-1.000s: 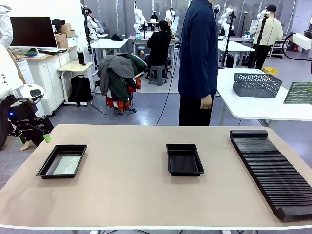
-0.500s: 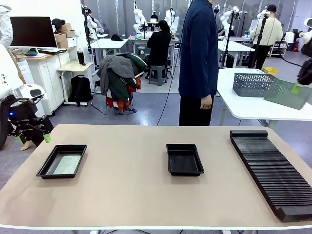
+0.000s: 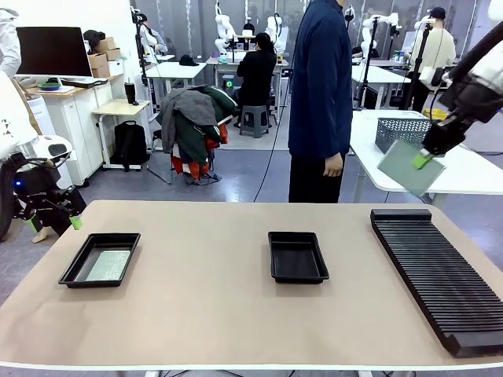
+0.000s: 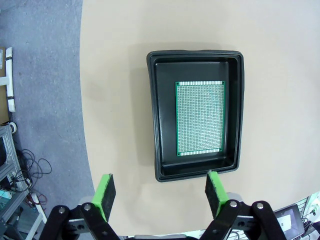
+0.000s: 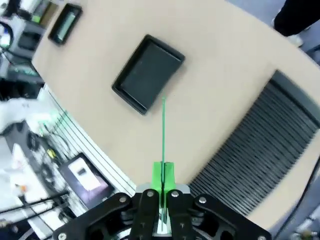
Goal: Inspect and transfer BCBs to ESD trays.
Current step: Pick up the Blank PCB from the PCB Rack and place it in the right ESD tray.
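1. One beige counter (image 3: 220, 314) carries a long black slotted rack (image 3: 440, 275) on its right side.
2. Two ESD trays: the left tray (image 3: 98, 284) holds a BCB (image 3: 110, 265) lying flat; the centre tray (image 3: 298, 257) sits mid-counter.
3. Right claw (image 3: 424, 161), high above the rack's far end, pinches a second BCB (image 3: 407, 169) by its edge.
4. Left claw (image 3: 55, 224) hangs spread wide beyond the counter's left edge.

Grey floor (image 3: 244, 169), white desks (image 3: 174, 70), clothes-draped chair (image 3: 196, 122).
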You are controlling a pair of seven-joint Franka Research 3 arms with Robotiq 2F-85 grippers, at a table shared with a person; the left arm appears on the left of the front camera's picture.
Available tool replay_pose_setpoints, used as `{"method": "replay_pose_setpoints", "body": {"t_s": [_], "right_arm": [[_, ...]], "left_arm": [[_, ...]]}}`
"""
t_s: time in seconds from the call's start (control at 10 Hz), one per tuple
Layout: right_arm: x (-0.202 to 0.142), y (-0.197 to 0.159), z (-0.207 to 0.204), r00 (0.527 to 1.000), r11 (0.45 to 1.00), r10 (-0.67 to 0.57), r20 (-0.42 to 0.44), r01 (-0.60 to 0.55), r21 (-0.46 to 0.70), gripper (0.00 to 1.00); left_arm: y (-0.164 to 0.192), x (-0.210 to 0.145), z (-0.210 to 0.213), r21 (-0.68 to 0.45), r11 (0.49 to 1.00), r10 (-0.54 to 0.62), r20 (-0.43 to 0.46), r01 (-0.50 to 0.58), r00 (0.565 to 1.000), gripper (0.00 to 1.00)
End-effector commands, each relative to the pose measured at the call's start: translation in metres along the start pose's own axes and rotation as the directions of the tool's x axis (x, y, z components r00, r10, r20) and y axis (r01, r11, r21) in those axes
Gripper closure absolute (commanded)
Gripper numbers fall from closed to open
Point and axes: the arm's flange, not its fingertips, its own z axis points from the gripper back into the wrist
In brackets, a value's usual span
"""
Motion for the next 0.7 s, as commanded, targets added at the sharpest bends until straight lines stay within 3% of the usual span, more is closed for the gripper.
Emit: {"method": "replay_pose_setpoints", "body": {"t_s": [0.0,0.2,0.6], "right_arm": [[0.004,0.014,-0.040,0.988,0.991,-0.121,0.099,0.115,0.066,0.98],[0.011,0.023,-0.089,0.961,0.962,-0.245,0.125,0.225,0.154,0.98],[0.026,0.032,-0.171,0.897,0.880,-0.408,0.167,0.337,0.336,0.98]], "left_arm": [[0.001,0.000,-0.001,-0.013,1.000,-0.014,0.001,0.014,1.000,0.04],[0.001,0.000,-0.001,-0.013,1.000,-0.014,0.001,0.014,1.000,0.04],[0.001,0.000,-0.001,-0.013,1.000,-0.014,0.001,0.014,1.000,0.04]]}}
